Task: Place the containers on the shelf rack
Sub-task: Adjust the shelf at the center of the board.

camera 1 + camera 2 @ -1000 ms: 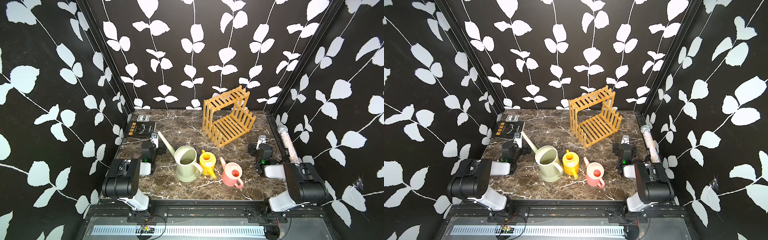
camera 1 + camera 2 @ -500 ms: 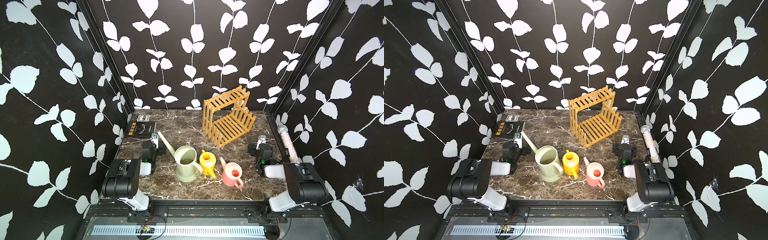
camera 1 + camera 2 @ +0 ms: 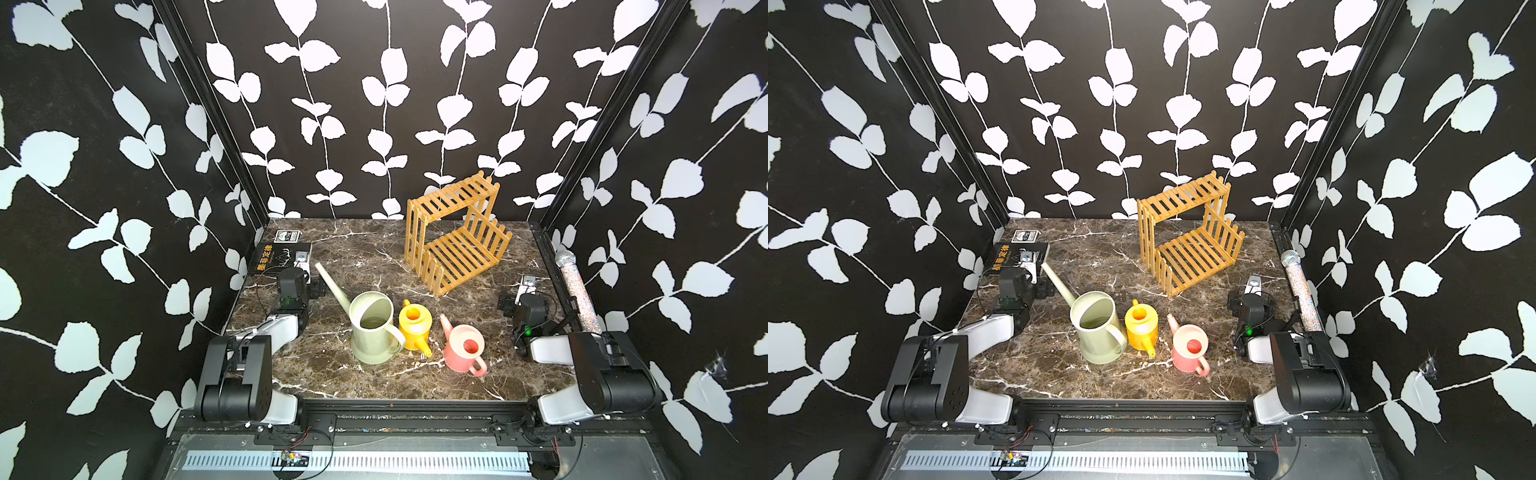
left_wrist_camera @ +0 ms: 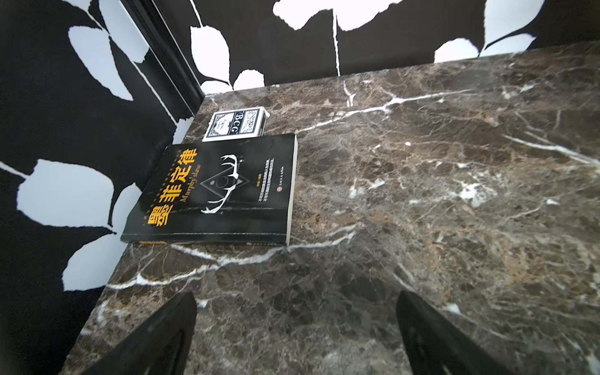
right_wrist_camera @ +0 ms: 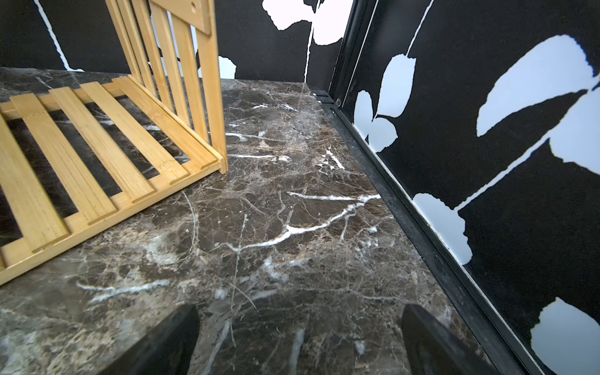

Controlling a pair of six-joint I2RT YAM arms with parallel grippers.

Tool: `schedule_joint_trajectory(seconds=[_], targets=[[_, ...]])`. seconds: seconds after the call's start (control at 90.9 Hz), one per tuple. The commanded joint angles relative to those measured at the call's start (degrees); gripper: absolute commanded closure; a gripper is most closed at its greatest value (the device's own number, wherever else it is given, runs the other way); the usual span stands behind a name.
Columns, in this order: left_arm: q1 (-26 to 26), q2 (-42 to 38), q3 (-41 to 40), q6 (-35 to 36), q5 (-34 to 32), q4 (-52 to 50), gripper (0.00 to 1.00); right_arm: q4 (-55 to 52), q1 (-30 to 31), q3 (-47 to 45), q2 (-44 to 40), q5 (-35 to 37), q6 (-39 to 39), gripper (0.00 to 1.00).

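while all three watering cans stand on the marble table (image 3: 361,249) and both tiers of the shelf rack (image 3: 457,237) are bare, the task looks unstarted, so the step in hand is the first reach. at 9 o'clock the left gripper (image 4: 296,293) sits low over the table, jaws spread wide, nothing between them. beyond it, at 10 o'clock, lie a black book (image 4: 220,188) and a card box (image 4: 235,125). near 6 o'clock stands the green watering can (image 3: 372,328), upright, long spout aimed at 10 o'clock, handle toward 4 o'clock. just beside that handle is the yellow watering can (image 3: 413,326), spout toward 5 o'clock; whether the two touch i cannot tell. the pink watering can (image 3: 463,347) stands near it with a gap between, spout toward 11 o'clock. the rack stands at 1 o'clock, turned askew, well apart from the cans. at 3 o'clock the right gripper (image 5: 300,306) is released and empty too, and a glittery microphone (image 3: 575,291) lies along the table's edge.

the next move, i judge, calls for one arm to turn inward to a can and set its jaws across a handle or rim; the right arm is nearer the pink can and the rack.

the left wrist view shows the book's cover and the card box plainly, but no can. the right wrist view shows the rack's lower slats and a corner post close by, but no can either. only the top views show the cans and the microphone.
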Motion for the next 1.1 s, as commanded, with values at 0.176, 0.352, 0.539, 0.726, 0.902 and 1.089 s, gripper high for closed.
schedule_joint_trajectory(seconds=[0.176, 0.352, 0.539, 0.726, 0.902, 1.089], targets=[[-0.02, -0.44, -2.76, 0.2, -0.21, 1.41, 0.01, 2.55, 0.16, 0.62, -0.94, 0.74, 0.49, 0.01], [0.57, -1.77, -1.83, -1.05, -0.96, -0.41, 0.01, -4.76, 0.47, 2.99, -4.69, 1.67, 0.49, 0.01], [0.86, -2.47, 2.31, -0.94, -2.36, -6.34, 0.01, -28.81, 0.51, 11.16, -11.57, 2.3, 4.09, 0.01], [0.86, -2.35, 8.26, 1.52, -7.18, -13.15, 0.01, -32.91, 0.51, 11.02, -17.61, -0.72, 6.16, 0.01], [0.86, -3.76, 14.02, 3.25, -9.72, -22.05, 0.01, -41.18, 0.42, 13.82, -22.57, -4.36, 9.9, 0.01], [0.91, -5.83, 20.6, 0.66, -8.53, -35.94, 0.01, -51.21, 0.42, 18.72, -26.31, -7.84, 18.56, 0.01]])
